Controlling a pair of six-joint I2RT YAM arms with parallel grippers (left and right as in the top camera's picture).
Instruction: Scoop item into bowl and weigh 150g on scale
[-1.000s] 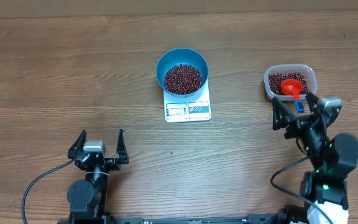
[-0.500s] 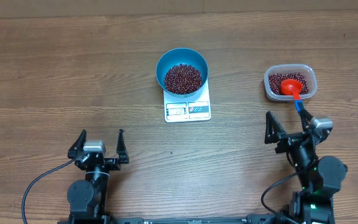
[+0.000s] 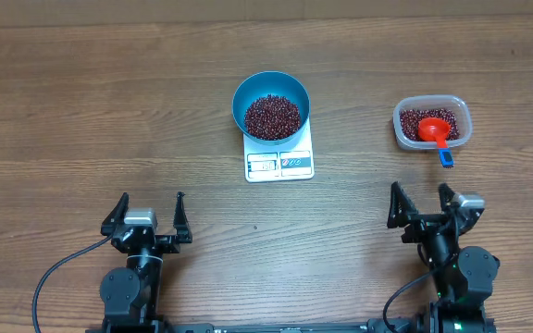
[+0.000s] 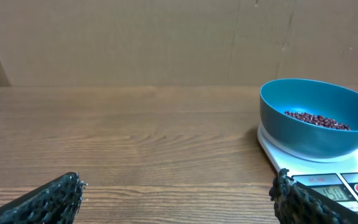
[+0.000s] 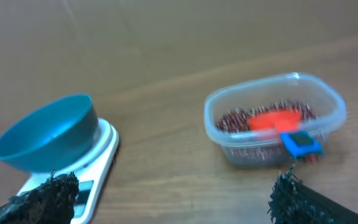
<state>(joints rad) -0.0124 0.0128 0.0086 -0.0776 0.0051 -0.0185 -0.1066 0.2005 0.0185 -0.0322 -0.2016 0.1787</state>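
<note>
The blue bowl (image 3: 271,82) stands on the white scale (image 3: 280,165) at the table's middle, with a heap of dark red beans (image 3: 271,116) in it. More beans lie in the clear tub (image 3: 464,116) at the right, under a red scoop (image 3: 433,128) whose blue handle end (image 3: 445,157) hangs over the tub's near rim. My right gripper (image 3: 420,192) is open and empty, a short way in front of the tub. My left gripper (image 3: 152,200) is open and empty at the near left. The right wrist view shows the tub (image 5: 229,121), scoop (image 5: 272,118) and bowl (image 5: 48,134).
In the left wrist view the bowl (image 4: 316,134) and the scale (image 4: 334,186) lie ahead to the right, beyond my open left gripper (image 4: 178,183). A brown cardboard wall closes the table's far side. Bare wood lies between both grippers and the scale.
My right arm has drawn back from the tub toward the table's near edge, jaws open, leaving the scoop resting in the tub. The left arm has not moved.
</note>
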